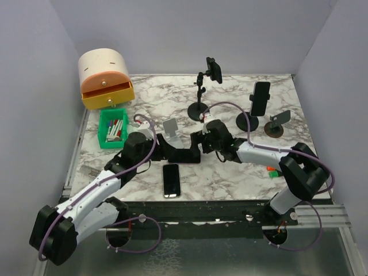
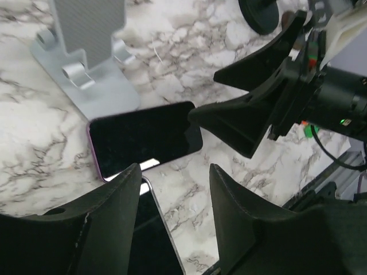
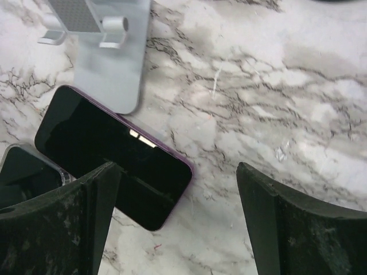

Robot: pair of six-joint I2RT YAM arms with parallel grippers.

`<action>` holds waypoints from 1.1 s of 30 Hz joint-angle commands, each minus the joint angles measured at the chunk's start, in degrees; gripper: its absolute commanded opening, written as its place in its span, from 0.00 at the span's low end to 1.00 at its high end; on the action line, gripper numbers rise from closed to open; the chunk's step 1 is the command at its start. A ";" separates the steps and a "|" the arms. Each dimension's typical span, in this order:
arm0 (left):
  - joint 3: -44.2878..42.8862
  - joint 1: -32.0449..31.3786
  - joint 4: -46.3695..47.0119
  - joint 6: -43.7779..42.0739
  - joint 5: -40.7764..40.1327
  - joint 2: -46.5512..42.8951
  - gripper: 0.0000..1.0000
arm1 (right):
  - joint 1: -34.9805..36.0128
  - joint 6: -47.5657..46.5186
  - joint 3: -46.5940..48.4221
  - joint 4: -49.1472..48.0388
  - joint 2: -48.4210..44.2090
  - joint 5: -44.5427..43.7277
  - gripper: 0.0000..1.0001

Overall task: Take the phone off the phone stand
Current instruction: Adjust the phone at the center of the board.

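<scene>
The silver phone stand (image 1: pixel 171 127) stands empty on the marble table; it also shows in the left wrist view (image 2: pixel 86 63) and the right wrist view (image 3: pixel 109 57). A purple-edged phone (image 1: pixel 185 156) lies flat, screen up, just in front of the stand (image 2: pixel 143 137) (image 3: pixel 109 154). My left gripper (image 1: pixel 171 152) (image 2: pixel 175 189) is open and empty, raised at the phone's near-left side. My right gripper (image 1: pixel 198 144) (image 3: pixel 178 189) is open and empty; its left finger overlaps the phone's right end. I cannot tell whether it touches.
A second phone (image 1: pixel 171 180) (image 2: pixel 155 240) (image 3: pixel 23 172) lies flat nearer the front edge. Two more phones sit on a tall stand (image 1: pixel 214 70) and a round-base stand (image 1: pixel 260 98). A small empty stand (image 1: pixel 277 122), a green marker bin (image 1: pixel 112 127) and an orange drawer box (image 1: pixel 105 79) stand behind.
</scene>
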State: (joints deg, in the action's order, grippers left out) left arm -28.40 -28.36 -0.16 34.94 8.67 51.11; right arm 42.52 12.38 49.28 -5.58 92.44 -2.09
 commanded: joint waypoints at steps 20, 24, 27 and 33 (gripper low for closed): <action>-2.29 -3.65 7.23 5.40 -5.30 22.84 0.59 | -2.93 28.97 -10.54 -9.59 0.41 5.10 0.79; -1.57 -3.72 6.67 5.00 -8.21 21.56 0.62 | -2.97 29.28 -10.99 -9.77 0.96 4.56 0.79; -1.69 -3.72 6.03 4.76 -9.73 21.45 0.64 | -2.93 29.60 -11.37 -9.91 1.31 4.72 0.79; -1.58 -3.72 7.75 5.05 -9.33 23.69 0.65 | -2.97 30.46 -11.98 -10.60 2.15 5.43 0.78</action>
State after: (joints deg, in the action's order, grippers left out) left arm -29.54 -31.97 6.26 40.47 0.80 73.69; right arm 39.66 41.56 38.76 -16.60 92.40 2.22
